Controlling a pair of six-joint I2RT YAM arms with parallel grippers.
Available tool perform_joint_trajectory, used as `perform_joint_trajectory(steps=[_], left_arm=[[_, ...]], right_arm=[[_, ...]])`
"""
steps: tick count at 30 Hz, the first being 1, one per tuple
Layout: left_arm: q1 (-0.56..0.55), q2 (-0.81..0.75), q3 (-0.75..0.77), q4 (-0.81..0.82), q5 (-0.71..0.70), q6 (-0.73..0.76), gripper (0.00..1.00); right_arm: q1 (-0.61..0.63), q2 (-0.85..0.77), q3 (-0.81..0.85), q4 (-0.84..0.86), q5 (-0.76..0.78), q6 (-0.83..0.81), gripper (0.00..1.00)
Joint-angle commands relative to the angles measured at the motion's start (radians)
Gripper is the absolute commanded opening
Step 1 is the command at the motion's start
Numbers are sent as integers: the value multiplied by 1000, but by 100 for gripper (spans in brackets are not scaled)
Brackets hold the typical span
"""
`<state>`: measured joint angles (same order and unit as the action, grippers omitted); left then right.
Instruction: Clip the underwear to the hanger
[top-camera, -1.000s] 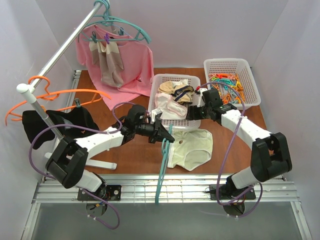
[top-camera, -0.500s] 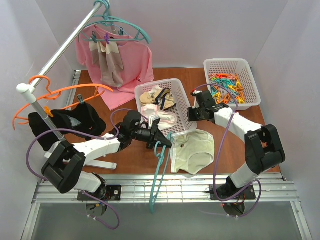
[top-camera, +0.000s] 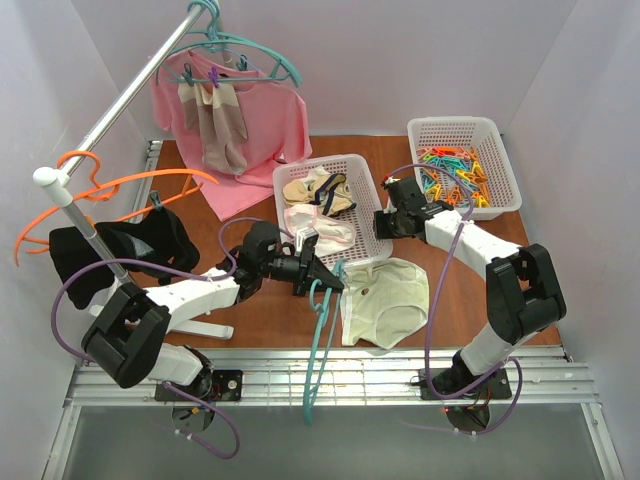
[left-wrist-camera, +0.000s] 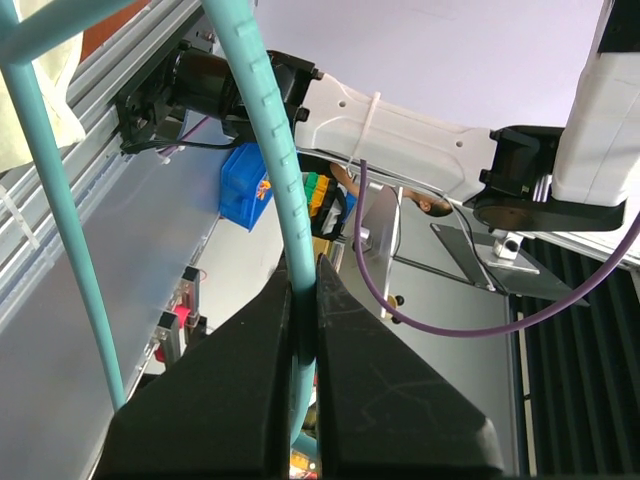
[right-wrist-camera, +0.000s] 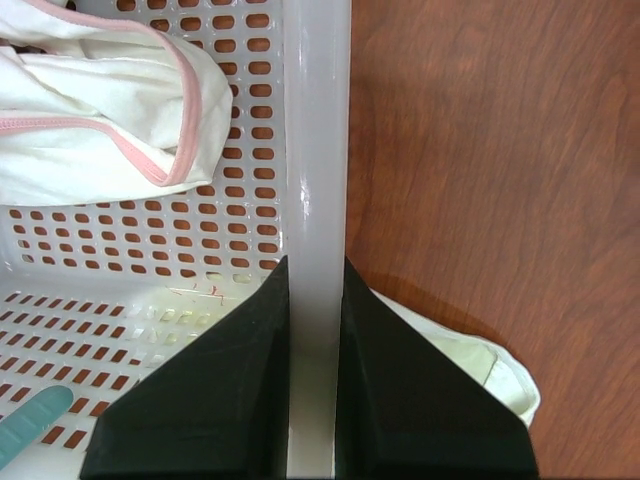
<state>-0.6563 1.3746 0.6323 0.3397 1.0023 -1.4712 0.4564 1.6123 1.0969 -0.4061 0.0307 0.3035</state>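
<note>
Pinching one thin bar of the hanger (top-camera: 319, 345) (left-wrist-camera: 262, 100), the left gripper (top-camera: 327, 284) (left-wrist-camera: 303, 272) has its fingers pressed together on the teal plastic just at the near side of the laundry basket (top-camera: 330, 160) (right-wrist-camera: 318, 120). From that grip the hanger slants away from the basket toward the near rail. The right gripper (top-camera: 384, 222) (right-wrist-camera: 315, 268) sits at the basket's right wall, one finger inside and one outside, clamped tight on the white rim. The underwear (top-camera: 386, 298) (right-wrist-camera: 470, 365), pale cream, lies spread on the wooden table (top-camera: 265, 310) just off the basket's near right corner; in the right wrist view one edge of it comes right up to the rim beside the outer finger. Inside the basket, near that same wall, lies the pink-and-white underwear (top-camera: 322, 226) (right-wrist-camera: 90, 120). A second basket (top-camera: 455, 125), holding coloured pegs (top-camera: 455, 185), stands to the right of the laundry basket, apart from it.
</note>
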Motion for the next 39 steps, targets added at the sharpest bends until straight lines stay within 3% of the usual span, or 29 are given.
perform_joint_trajectory(steps=[1,14,27,39], left_arm=[[6,-43,-6,88,12,-35,0],[4,-129,-88,205,-31,-245,0],[-12,-127,-125,174,-65,-325,0],[-20,-207,-247,318,-172,-598,0]], right_arm=[[4,20,38,-57,133,31,1],[11,51,52,-79,202,49,1],[31,66,93,-108,233,57,1],[39,55,90,-111,248,56,1]])
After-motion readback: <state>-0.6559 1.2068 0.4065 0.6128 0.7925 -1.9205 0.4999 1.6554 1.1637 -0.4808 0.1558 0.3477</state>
